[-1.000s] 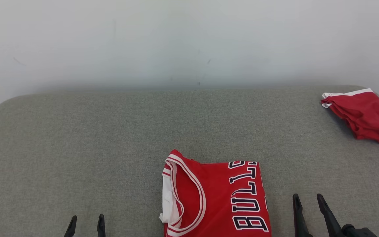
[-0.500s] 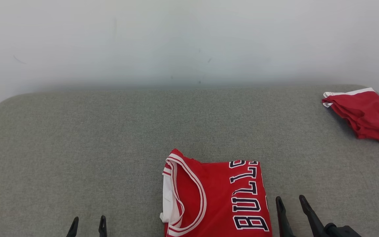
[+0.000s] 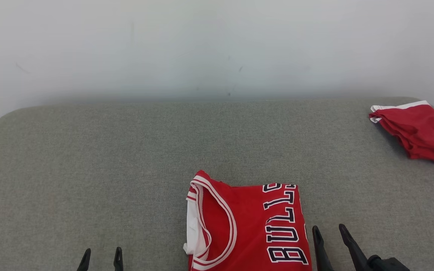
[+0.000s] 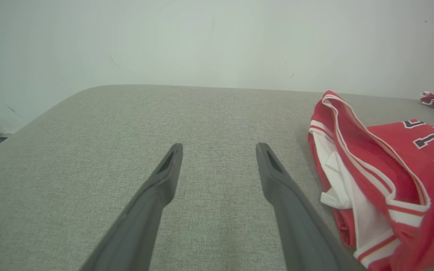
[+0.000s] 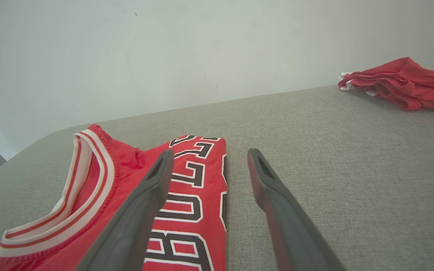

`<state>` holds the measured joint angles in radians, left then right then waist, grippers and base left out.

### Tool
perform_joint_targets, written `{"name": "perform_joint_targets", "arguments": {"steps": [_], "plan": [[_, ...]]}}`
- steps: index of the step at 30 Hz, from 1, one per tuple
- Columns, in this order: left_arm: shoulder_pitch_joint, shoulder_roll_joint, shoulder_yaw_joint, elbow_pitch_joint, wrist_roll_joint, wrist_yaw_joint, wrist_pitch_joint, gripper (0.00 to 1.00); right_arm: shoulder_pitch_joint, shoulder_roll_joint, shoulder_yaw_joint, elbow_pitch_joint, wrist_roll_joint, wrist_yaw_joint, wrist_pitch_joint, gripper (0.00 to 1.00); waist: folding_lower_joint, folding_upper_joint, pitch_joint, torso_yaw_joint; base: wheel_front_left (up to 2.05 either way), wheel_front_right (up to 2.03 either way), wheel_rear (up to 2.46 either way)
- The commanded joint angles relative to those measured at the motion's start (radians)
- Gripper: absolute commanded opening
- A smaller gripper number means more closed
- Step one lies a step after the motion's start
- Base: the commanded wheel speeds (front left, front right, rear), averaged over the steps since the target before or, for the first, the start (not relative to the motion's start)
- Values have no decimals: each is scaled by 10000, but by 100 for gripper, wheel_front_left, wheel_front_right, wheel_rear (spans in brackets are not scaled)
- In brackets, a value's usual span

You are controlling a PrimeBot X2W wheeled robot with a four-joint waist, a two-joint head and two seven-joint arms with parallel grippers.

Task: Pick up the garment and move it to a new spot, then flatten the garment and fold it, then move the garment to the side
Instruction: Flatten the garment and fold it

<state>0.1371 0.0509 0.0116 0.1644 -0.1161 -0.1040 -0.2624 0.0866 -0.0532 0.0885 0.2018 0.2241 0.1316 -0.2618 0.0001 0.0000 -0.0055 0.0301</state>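
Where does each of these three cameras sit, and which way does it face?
Head view: on the robot's head, looking forward and down at the grey cushion with the folded jersey; left gripper and right gripper tips show at the bottom.
Left wrist view: on the left wrist, looking along its open fingers over bare cushion toward the wall.
Right wrist view: on the right wrist, looking along its open fingers over the jersey's lettered edge.
Shared: all three show the jersey.

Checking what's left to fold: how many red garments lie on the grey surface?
2. A folded jersey lies at the near middle; a bunched red garment at the far right corner. Others may be offscreen.
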Motion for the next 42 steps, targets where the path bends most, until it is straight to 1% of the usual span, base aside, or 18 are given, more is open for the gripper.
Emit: {"name": "perform_joint_targets", "arguments": {"steps": [1, 42], "plan": [[-68, -10, 4, 13, -21, 49, -16, 100, -41, -20, 33, 5, 25, -24, -48, 100, -1, 0, 4, -1, 0, 0, 0], [-52, -10, -62, 63, -157, 130, -16, 100, 42, -49, -81, 55, 35, -24, -47, 100, -1, 0, -104, 19, 0, 0, 0]]}}
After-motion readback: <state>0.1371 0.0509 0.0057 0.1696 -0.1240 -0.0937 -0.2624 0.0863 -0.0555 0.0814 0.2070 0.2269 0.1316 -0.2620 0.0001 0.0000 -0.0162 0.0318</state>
